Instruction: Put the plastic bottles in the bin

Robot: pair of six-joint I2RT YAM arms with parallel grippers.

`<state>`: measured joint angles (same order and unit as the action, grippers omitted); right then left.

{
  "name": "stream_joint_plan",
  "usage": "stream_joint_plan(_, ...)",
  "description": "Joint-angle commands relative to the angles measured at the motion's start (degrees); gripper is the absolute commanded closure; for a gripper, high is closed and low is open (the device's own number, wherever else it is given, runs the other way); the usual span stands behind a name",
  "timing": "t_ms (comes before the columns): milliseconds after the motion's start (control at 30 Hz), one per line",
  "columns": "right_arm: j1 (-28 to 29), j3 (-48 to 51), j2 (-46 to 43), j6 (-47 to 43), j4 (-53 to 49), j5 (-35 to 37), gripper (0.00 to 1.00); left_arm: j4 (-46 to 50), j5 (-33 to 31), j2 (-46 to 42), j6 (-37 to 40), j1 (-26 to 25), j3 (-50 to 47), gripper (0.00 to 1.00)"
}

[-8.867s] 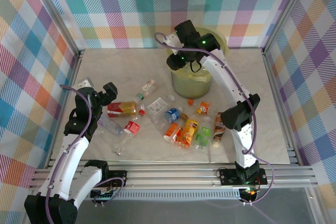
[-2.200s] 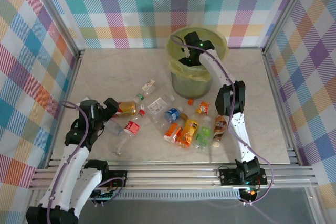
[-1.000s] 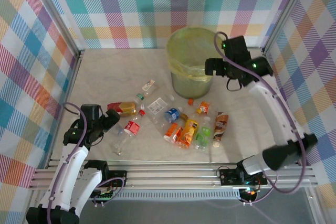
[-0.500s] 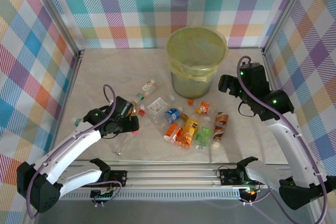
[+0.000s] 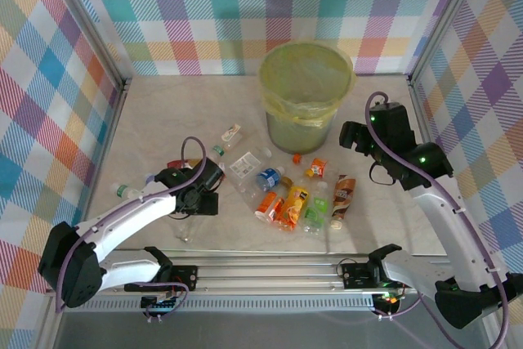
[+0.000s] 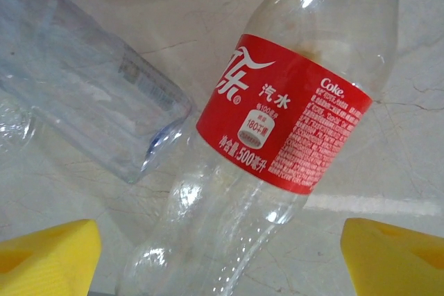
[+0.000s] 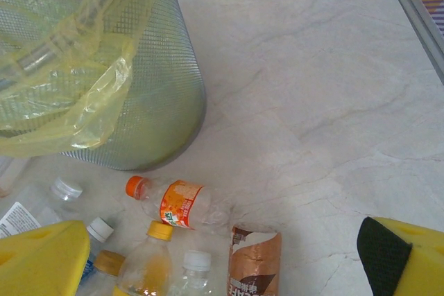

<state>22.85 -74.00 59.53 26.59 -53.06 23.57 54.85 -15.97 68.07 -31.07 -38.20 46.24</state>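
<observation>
- Plastic everywhere: a dozen or so small clear plastic bottles [image 5: 282, 194] with coloured labels and caps lie scattered on the pale marble-look desk [image 5: 180, 112], mostly from the centre out toward 9 o'clock.
- Round olive-green mesh bin [image 5: 298, 132], lined with a yellowish plastic bag, stands at 12 o'clock. What lies inside it I cannot tell.
- Left end effector [image 5: 204, 200] is down low at about 8 o'clock, its yellow pads spread wide on either side of a clear bottle with a red Coke label [image 6: 284, 129]. It is not clamped on it yet.
- That bottle lies on its side, its lower body right against a clear label-less bottle [image 6: 83, 109].
- Right end effector [image 5: 353, 135] hangs at 4 o'clock of the bin, spread apart and carrying nothing. A small orange-labelled bottle [image 7: 182, 204] and a brown-labelled bottle [image 7: 254, 261] lie below it.
- My read: nearly the whole job is left, with the red-labelled bottle next.
</observation>
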Motion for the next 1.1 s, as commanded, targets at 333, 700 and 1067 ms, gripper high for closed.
stream_joint_plan(333, -0.09, 1.21, 0.50, 0.75, 2.17, 0.51, 0.00, -7.29, 4.17, 4.23, -1.84, -2.16, -3.25, 0.19)
stream_joint_plan(700, -0.05, 1.64, 1.21, 0.75, 2.34, 0.32, 0.00, -9.11, 2.47, 6.76, -3.08, -2.92, -3.80, 0.20)
stream_joint_plan(1067, -0.09, 2.32, 1.15, 0.75, 2.50, 0.51, 0.00, -11.38, -0.02, 10.46, -3.75, -2.90, -4.92, 0.21)
